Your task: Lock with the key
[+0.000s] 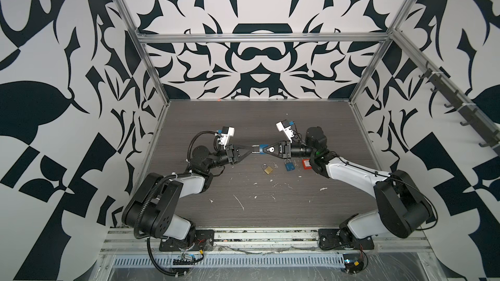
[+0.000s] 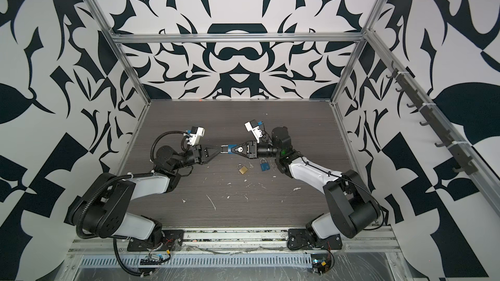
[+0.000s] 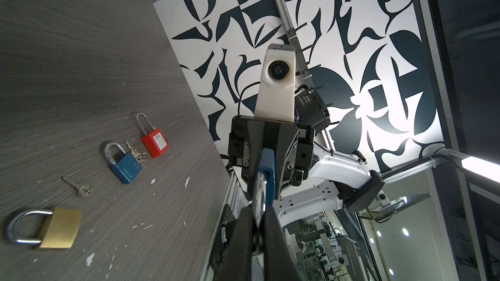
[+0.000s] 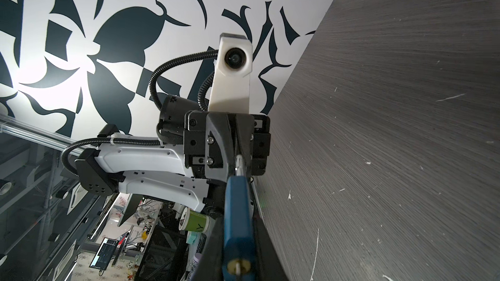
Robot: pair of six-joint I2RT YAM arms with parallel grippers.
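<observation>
Above the middle of the grey table (image 1: 243, 120), the left gripper (image 1: 250, 149) and the right gripper (image 1: 266, 150) meet tip to tip. A blue padlock (image 1: 261, 150) spans the gap between them, held off the surface.

- Left jaws: pressed together on the steel shackle (image 3: 260, 198).
- Right jaws: clamped on the flat sides of the lock's blue body. The brass keyway (image 4: 238, 265) faces the right wrist camera. Whether a key sits in it cannot be told.

On the table, just to the near side of the grippers, the following items lie in a row:

- a brass padlock (image 3: 58, 227);
- a loose key (image 3: 78, 186);
- a second blue padlock (image 3: 125, 167);
- a key bunch (image 3: 136, 153), touching that lock;
- a red padlock (image 3: 154, 141), close beside the right arm.

Open surface extends from the grippers to the back wall (image 1: 257, 77). A wide, scuffed strip extends toward the arm bases. Both side walls (image 1: 130, 131) stand well apart from the gripper tips.
</observation>
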